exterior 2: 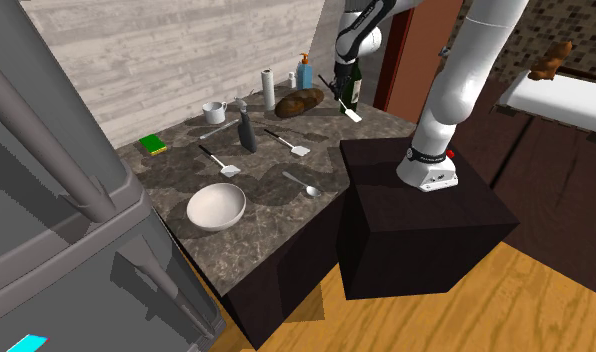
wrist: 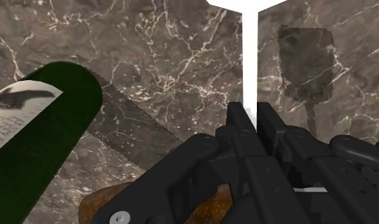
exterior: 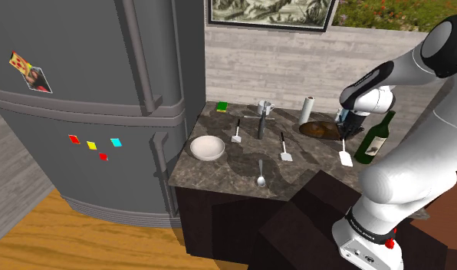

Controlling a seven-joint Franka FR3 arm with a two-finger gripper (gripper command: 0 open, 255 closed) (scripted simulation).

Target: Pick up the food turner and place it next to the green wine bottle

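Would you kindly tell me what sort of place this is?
Most likely a home kitchen: a fridge stands beside a stone counter bearing a bowl, a spoon and a wine bottle.

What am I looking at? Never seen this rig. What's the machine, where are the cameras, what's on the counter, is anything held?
It is a simulated white robot arm standing on a black box beside a marble counter. One picture looks over the arm's shoulder, one comes from a second camera off to the side, and one from a camera on the hand. The black gripper is shut on the handle of a white food turner, close to a green wine bottle. Also on the counter are a bowl, a spoon and a mug, among other things.
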